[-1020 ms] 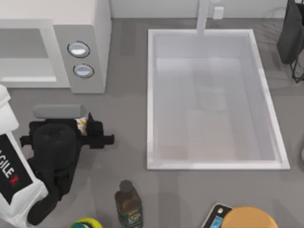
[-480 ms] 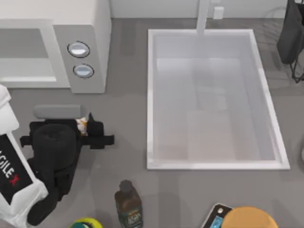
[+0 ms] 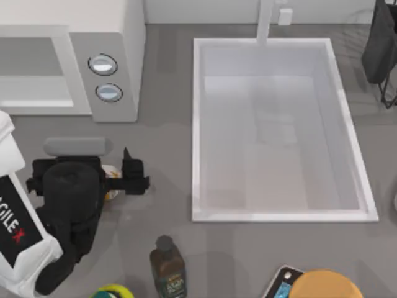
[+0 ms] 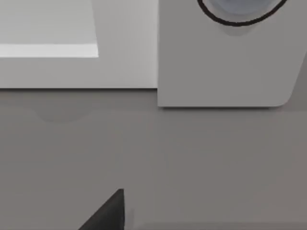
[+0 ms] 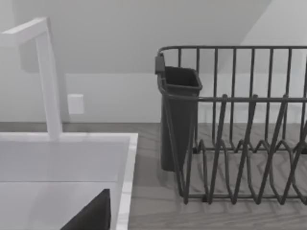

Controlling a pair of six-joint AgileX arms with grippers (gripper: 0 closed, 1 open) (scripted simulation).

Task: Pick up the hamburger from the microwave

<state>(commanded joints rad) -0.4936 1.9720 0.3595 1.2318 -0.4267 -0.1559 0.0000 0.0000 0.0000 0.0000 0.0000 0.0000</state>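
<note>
The white microwave [image 3: 124, 37] stands at the back left, its grey cavity open and its two knobs facing the counter. In front of it, my left gripper [image 3: 131, 171] hovers over the grey counter, open above the hamburger [image 3: 111, 181], whose tan bun and orange-yellow layer peek out between the black fingers. From the left wrist I see the microwave's front panel [image 4: 225, 67] and one dark fingertip [image 4: 109, 211]. The right wrist view has one dark fingertip [image 5: 93, 215] of my right gripper at the sink's edge.
A white sink basin [image 3: 197, 124] with a faucet [image 3: 265, 22] takes up the middle. A dark dish rack [image 5: 240, 124] stands at the back right. A brown bottle [image 3: 167, 267] and an orange-tan disc [image 3: 325, 287] sit on the counter.
My left gripper has opened, and the hamburger has shifted toward the table's front, away from the microwave. Nothing else moved.
</note>
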